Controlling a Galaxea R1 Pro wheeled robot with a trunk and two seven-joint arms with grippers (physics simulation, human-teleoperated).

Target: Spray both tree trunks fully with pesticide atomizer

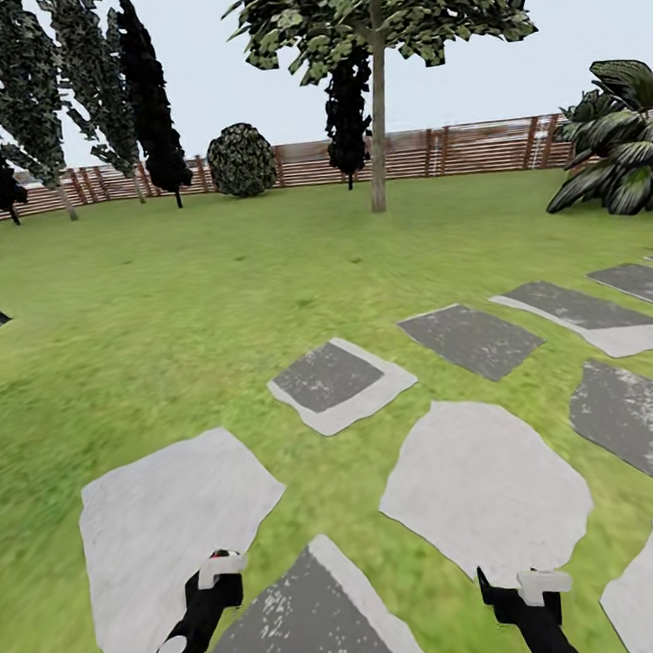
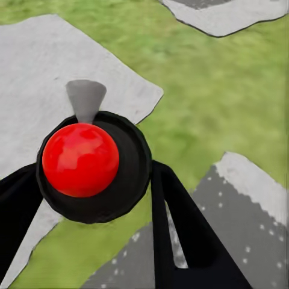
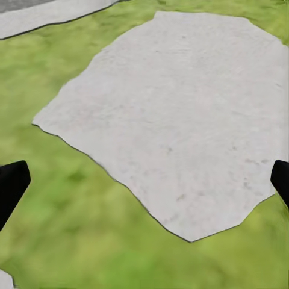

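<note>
The pesticide atomizer [image 2: 81, 159] has a glossy red round top, a black body and a grey nozzle, and it sits between the black fingers [image 2: 180, 223] of my left gripper [image 2: 90, 186], which is shut on it. In the head view that gripper [image 1: 220, 571] hangs low over a pale stepping stone [image 1: 166, 524]. My right gripper [image 1: 530, 587] is open over grass and a light stone [image 3: 174, 114], with nothing between its fingers. A slim-trunked leafy tree [image 1: 377, 130] stands far ahead on the lawn. Dark conifers [image 1: 67, 198] stand at the far left.
Grey and pale stepping stones [image 1: 337, 381] lie across the grass ahead and to the right. A wooden fence [image 1: 469, 148] closes the back, with a round bush [image 1: 241, 160] before it. A big-leafed plant [image 1: 620, 150] stands at the right edge.
</note>
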